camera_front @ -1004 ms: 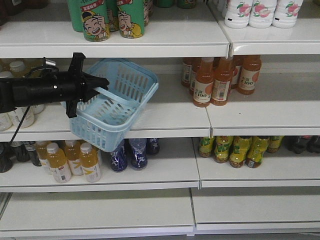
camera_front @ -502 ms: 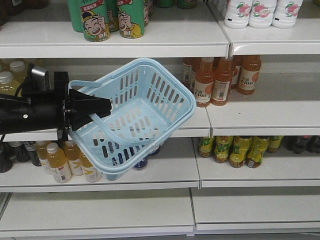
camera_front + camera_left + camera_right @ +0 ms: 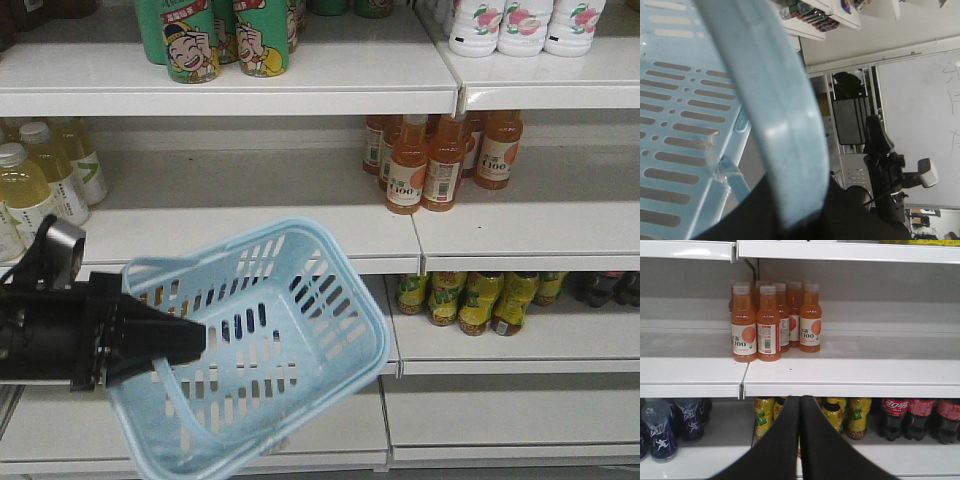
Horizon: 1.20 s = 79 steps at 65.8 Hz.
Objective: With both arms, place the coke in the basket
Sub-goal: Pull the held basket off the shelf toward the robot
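Soft, even light leaves shade under each shelf (image 3: 300, 95); in the left wrist view the close basket handle (image 3: 785, 135) is blurred.

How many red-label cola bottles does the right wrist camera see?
3 cola bottles, in a row at the right end of the lower shelf: left, middle, right, cut by the frame edge. Others may be hidden behind.

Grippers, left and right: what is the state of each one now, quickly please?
Left gripper: closed on the handle of the basket.
Right gripper: closed, holding nothing.
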Motion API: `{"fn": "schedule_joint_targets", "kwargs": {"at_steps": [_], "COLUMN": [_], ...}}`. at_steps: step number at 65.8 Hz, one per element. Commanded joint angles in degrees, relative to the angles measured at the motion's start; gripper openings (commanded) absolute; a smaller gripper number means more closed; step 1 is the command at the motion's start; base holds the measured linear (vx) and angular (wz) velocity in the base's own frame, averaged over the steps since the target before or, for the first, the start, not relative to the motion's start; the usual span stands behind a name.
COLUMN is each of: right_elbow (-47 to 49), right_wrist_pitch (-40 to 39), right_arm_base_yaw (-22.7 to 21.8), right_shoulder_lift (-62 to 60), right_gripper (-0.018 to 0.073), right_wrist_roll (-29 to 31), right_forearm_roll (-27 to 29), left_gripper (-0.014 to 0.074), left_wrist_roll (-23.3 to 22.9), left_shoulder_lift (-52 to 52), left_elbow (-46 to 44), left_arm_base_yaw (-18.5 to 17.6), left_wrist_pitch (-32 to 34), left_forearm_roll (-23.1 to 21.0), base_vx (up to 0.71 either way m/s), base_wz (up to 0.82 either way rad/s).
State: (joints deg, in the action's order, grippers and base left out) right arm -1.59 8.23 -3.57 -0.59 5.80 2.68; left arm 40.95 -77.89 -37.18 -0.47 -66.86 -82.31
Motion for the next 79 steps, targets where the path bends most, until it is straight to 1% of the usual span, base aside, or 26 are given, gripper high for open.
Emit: {"fn": "schedule_joint_targets", "kwargs": {"at_steps": [1, 7, 15, 19, 31, 42, 55, 79], "right_elbow": [-0.45, -0.45, -0.45, -0.45, -0.45, -0.45, -0.45, -0.45], "right_wrist_pitch": [-4.24, -4.24, -4.24, -4.24, -4.24, -4.24, -4.24, -4.24], "right_arm_base_yaw": [-0.32, -0.32, -0.32, -0.32, -0.32, -0.32, -0.32, -0.32], "right_shoulder_lift": [-0.75, -0.75, -0.75, -0.75, -0.75, -0.75, -0.75, -0.75], "right_gripper": [-0.001, -0.001, -0.001, -0.001, -0.001, -0.001, -0.001, -0.001], "right_wrist_roll": [0.35, 0.35, 0.35, 0.35, 0.35, 0.35, 0.35, 0.35], "right_forearm_roll": [-0.04, -0.04, -0.04, -0.04, -0.04, -0.04, -0.04, -0.04], "left_gripper": [-0.0007, -0.0007, -0.0007, -0.0007, -0.0007, -0.0007, -0.0007, -0.0007], "left_wrist_roll": [1.89, 4.78, 8.64, 8.76, 8.46, 8.41, 7.47, 7.47], "left_shoulder_lift": [2.42, 2.42, 2.42, 2.42, 2.42, 2.42, 2.42, 2.42], "left_elbow": [3.17, 7.23, 9.95, 10.55, 11.11, 11.11, 11.11, 11.11], "left_arm_base_yaw": [-1.24, -2.61, -3.64, -4.18, -5.68, -7.65, -9.28, -9.35], "left_wrist_pitch": [-4.75, -4.74, -4.5, -3.56, -1.08, 1.55, 2.48, 3.69], "left_forearm_roll": [-4.28, -5.01, -7.01, -6.46, -2.85, -3.47, -3.47, -3.85], "base_vx": [0.0, 0.0, 0.0, 0.0, 0.0, 0.0, 0.0, 0.0], "base_wz": [0.0, 0.0, 0.0, 0.0, 0.0, 0.0, 0.0, 0.0]}}
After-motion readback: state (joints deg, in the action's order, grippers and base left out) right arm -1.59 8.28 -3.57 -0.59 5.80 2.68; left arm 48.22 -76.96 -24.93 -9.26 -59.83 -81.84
